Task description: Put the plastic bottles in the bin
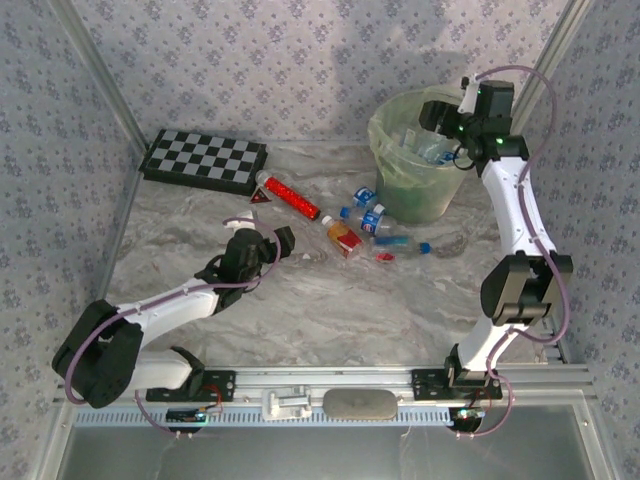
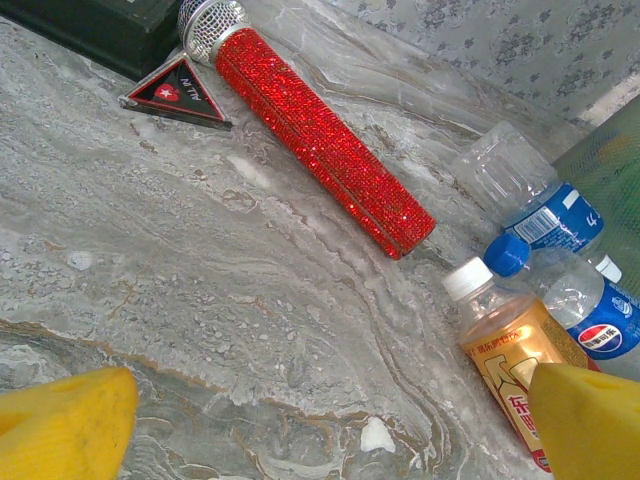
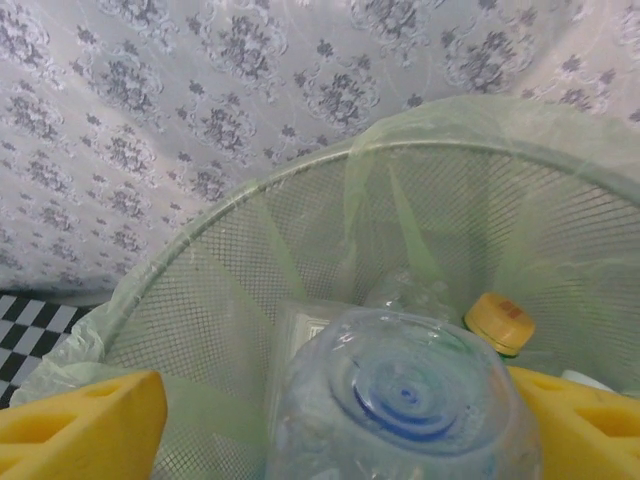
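Observation:
The bin [image 1: 385, 110], a pale green lined bucket, stands at the back right. My right gripper [image 1: 440, 122] hangs over it. In the right wrist view its jaws [image 3: 330, 430] stand open around a clear bottle [image 3: 400, 400] seen bottom-on, with a gap on the left side. More bottles lie lower in the bin [image 3: 250, 250], one with a yellow cap [image 3: 498, 322]. Several bottles [image 1: 372, 220] lie on the table left of the bin. My left gripper [image 1: 265, 243] is open over bare table [image 2: 325, 430], with an orange-labelled bottle [image 2: 505, 355] by its right finger and blue-labelled bottles [image 2: 590, 310] beyond.
A red glitter microphone [image 2: 320, 150] lies on the table [image 1: 300, 290] with a small triangular tag [image 2: 180, 92] by its head. A checkerboard [image 1: 205, 160] sits at the back left. Patterned walls close in the back and both sides.

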You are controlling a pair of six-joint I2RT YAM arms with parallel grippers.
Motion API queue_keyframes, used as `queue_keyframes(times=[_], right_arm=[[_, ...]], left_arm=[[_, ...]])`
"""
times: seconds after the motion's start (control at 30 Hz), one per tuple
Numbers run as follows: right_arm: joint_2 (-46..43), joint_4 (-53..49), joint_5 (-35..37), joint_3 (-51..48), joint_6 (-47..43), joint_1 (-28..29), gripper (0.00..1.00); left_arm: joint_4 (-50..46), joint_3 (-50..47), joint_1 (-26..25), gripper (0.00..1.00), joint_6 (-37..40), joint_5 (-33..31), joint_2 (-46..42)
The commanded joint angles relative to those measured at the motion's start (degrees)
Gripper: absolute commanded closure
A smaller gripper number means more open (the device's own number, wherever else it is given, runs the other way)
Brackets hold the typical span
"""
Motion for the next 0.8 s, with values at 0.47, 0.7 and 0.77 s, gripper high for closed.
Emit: queue_keyframes(times=[0.47, 0.7, 0.77], right_arm=[[-20.69, 7.77, 1.52, -14.62, -1.92, 5.20, 0.12], [-22.29, 3.92, 0.23, -22.66, -4.55, 16.34, 0.13], [-22.17, 2.50, 0.84, -25.17, -5.24, 19.73, 0.14]], left_arm=[[-0.80, 1.12, 0.14, 0.00, -0.56, -2.03, -0.29], [-3.07, 1.32, 0.96, 0.00, -0.29, -4.65, -1.41], [-3.66, 1.09, 1.44, 0.00, -0.33, -5.26, -2.25]])
